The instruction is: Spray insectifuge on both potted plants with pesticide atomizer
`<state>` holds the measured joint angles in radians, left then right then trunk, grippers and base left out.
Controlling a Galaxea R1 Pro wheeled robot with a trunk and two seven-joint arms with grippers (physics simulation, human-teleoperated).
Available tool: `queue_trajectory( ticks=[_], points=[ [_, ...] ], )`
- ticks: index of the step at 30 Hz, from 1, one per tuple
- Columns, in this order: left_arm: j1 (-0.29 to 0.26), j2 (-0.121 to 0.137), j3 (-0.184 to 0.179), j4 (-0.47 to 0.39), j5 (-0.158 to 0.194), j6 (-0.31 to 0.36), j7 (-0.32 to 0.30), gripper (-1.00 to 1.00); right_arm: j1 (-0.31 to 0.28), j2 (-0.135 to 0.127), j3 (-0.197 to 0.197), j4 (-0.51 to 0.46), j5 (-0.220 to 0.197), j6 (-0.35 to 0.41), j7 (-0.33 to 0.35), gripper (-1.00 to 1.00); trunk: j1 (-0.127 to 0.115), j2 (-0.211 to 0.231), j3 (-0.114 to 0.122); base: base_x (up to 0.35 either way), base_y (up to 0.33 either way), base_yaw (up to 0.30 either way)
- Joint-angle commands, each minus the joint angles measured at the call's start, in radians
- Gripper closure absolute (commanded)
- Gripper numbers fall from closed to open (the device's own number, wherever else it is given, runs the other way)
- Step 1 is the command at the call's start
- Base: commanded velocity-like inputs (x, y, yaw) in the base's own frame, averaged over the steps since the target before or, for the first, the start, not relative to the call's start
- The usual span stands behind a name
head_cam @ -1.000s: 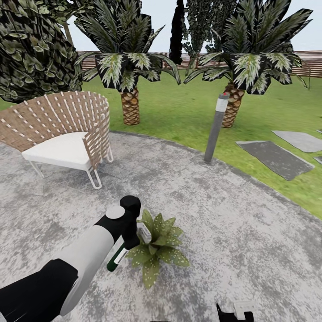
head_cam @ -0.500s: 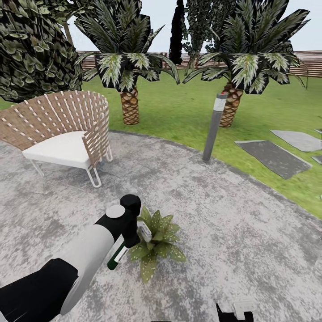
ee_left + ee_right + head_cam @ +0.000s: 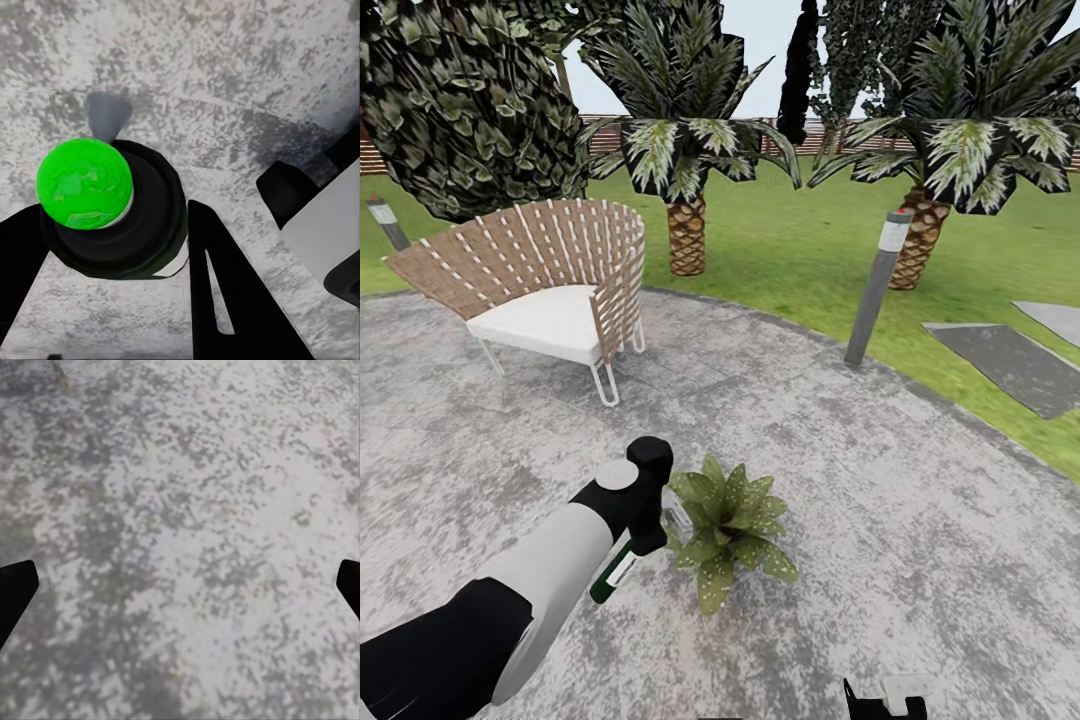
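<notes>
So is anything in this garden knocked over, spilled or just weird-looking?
Nothing looks spilled or toppled. The wicker chair and grey bollard lamp stand upright, and the speckled potted plant sits intact on the patio. The left gripper holds the pesticide atomizer tilted beside that plant.

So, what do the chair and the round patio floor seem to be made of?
The chair looks like brown woven wicker with pale strips crossing it in the curved back, a white cushioned seat and thin, pale, bent wire legs, perhaps metal. The patio looks like matte stone or concrete, judging by its mottled grey and white speckle without gloss.
</notes>
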<state>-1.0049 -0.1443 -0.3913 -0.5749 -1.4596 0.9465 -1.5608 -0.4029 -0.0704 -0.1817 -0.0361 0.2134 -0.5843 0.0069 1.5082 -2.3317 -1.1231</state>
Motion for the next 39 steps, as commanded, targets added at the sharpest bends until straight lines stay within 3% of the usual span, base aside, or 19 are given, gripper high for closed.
queue_trajectory(
  ticks=[1,8,30,32,36,39],
  points=[
    [0.002,0.0,-0.003,-0.001,-0.016,0.011,-0.01,1.0,-0.001,0.0,-0.008,0.001,0.009,-0.003,0.001,-1.0,0.0,0.0,-0.001,0.0,0.0,0.021],
    [0.01,0.02,0.009,0.02,-0.024,0.012,-0.01,1.0,-0.001,0.0,-0.008,0.001,0.009,-0.003,0.001,-1.0,0.0,0.0,-0.001,-0.005,-0.027,0.003],
    [0.011,0.028,0.014,0.007,-0.016,0.012,-0.01,1.0,-0.001,0.0,-0.008,0.001,0.011,-0.003,0.003,-1.0,0.0,0.0,-0.001,-0.208,-0.171,0.0],
    [0.027,0.03,0.02,0.004,0.006,0.012,-0.01,1.0,-0.001,0.0,-0.008,0.001,0.011,-0.003,0.002,-1.0,0.0,0.0,-0.001,-0.292,-0.006,0.0],
    [0.108,0.031,0.058,-0.041,0.116,-0.001,0.003,1.0,-0.001,0.0,-0.008,0.001,0.011,-0.003,0.002,-1.0,0.0,0.0,-0.001,-0.109,-0.001,0.0],
    [0.167,0.031,0.066,-0.079,0.223,-0.038,0.121,1.0,-0.001,0.0,-0.008,0.001,0.011,-0.003,0.002,-1.0,0.0,0.0,-0.001,-0.015,0.0,0.0]
  ],
)
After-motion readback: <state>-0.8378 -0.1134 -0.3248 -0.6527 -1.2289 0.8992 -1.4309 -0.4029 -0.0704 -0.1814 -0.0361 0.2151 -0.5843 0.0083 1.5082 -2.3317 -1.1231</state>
